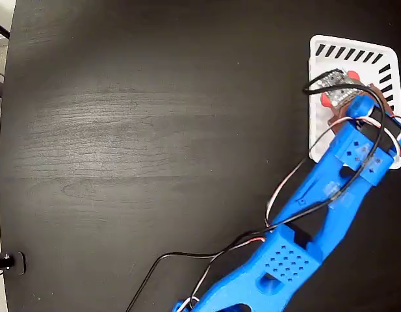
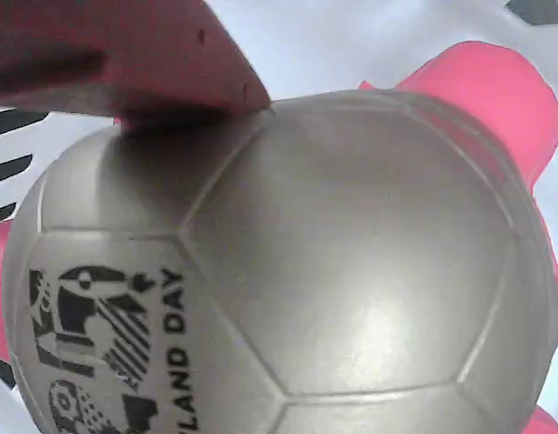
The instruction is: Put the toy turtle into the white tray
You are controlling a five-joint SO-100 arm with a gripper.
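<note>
Tool (image 1: pixel 346 104) sits over the white tray (image 1: pixel 317 133) at the right edge of the dark wood-grain surface (image 1: pixel 155 130) in the fixed view, carried by the blue arm (image 1: pixel 317 208) that reaches up from the bottom of the picture with black, red and white cables (image 1: pixel 278 195) running along it. We note the toy turtle (image 1: pixel 335 88) just at the tool's tip, inside the tray's outline, near the end with dark slanted slots (image 1: pixel 349 53); its red parts show beside the blue wrist. In the wrist view the turtle (image 2: pixel 297 271) fills nearly the whole frame: a shiny tan-grey domed shell with panel seams, a black printed mark with the letters "LAND DAY" at lower left, and a red limb (image 2: pixel 496 99) at upper right. One red finger (image 2: pixel 125 54) lies across the top left, touching the shell. We see only this one finger, so we cannot tell whether the tool is clenched on the turtle or released. White tray floor and dark slots show behind the shell at the left edge.
</note>
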